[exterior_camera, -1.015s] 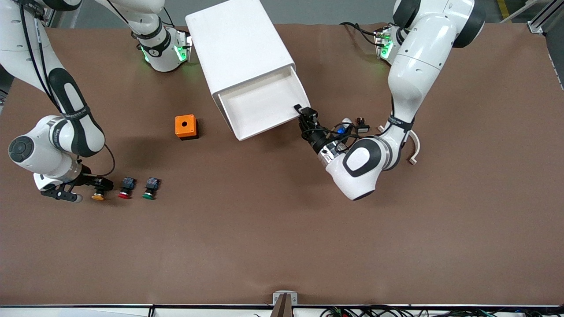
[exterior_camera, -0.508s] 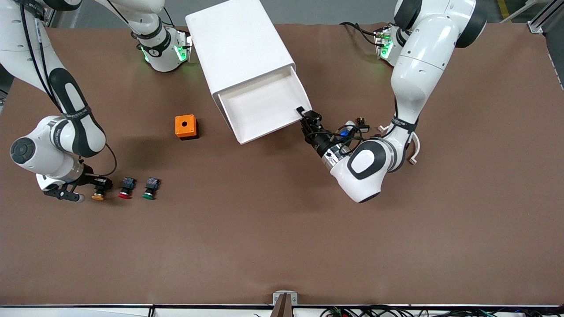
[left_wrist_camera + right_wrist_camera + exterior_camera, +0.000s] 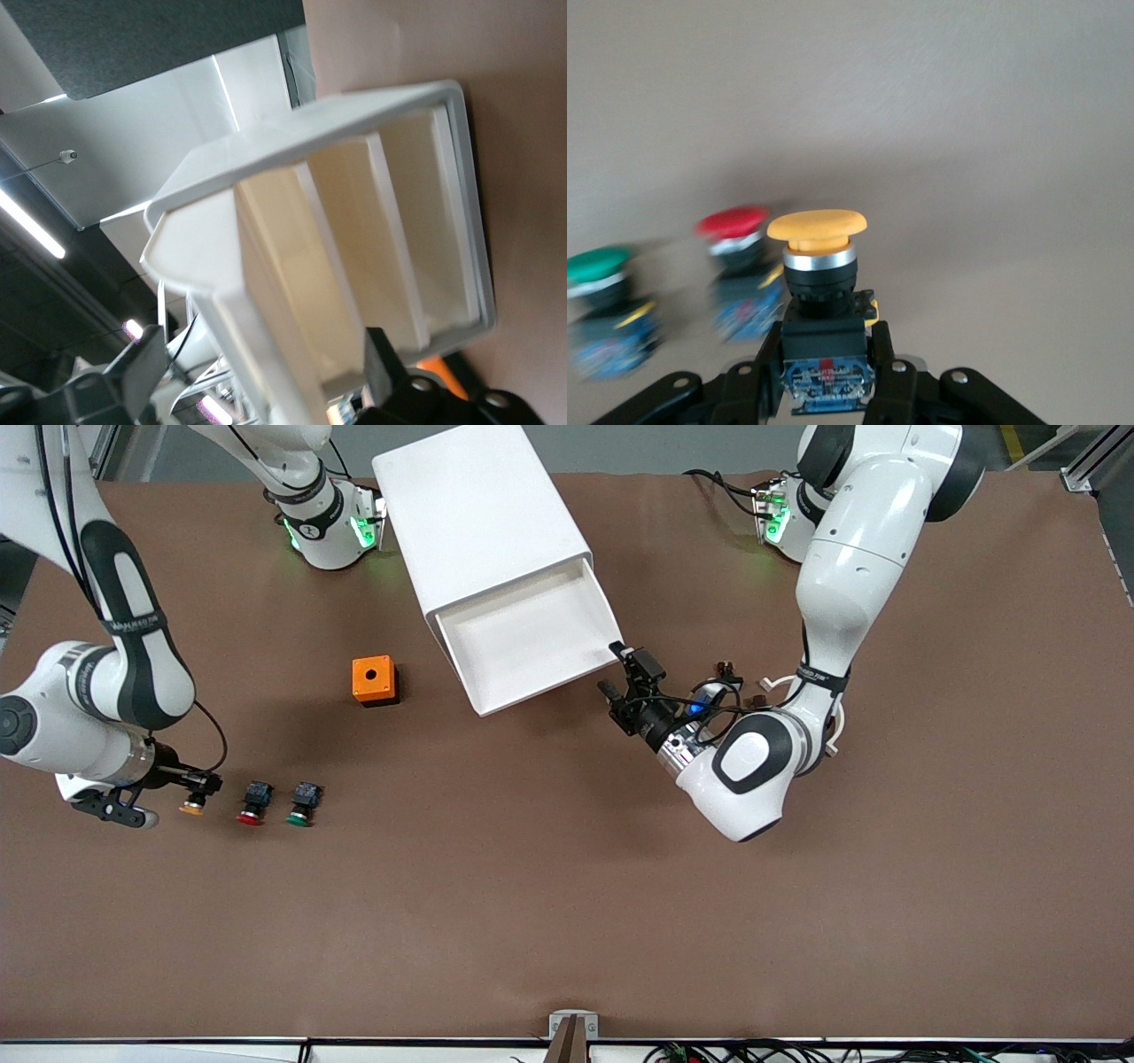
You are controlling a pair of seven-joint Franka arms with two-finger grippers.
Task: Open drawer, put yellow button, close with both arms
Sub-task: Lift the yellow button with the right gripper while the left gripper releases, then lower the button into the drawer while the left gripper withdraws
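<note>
A matte brown covering spreads across the counter (image 3: 567, 921), smooth and even in tone. On it stands a boxy white cabinet (image 3: 483, 522) of glossy plastic with rounded corners, and its top drawer (image 3: 532, 642) is pulled out, a wide shallow tray with thin smooth walls and a bare pale floor; the left wrist view shows the drawer (image 3: 354, 266) edge-on, with a cream tint along its inner walls. The yellow button (image 3: 192, 808) has a rounded mushroom cap of yellow-orange on a silver collar, above a squat black body with a blue base carrying small lettering, seen closely in the right wrist view (image 3: 819, 283). It sits clamped between the fingers of the right tool (image 3: 197, 790), which grips its black body, over the counter at the right arm's end, just beside a red button (image 3: 252, 802) and a green button (image 3: 303, 802) of the same build that rest on the counter. A small orange box (image 3: 374, 680) with a round hole in its top lies between those buttons and the cabinet. The right arm bends sharply at the elbow with its wrist low. The left arm folds down from its base, its forearm lying low, and the left tool (image 3: 625, 677) hangs spread open just beside the drawer's corner, apart from it.
</note>
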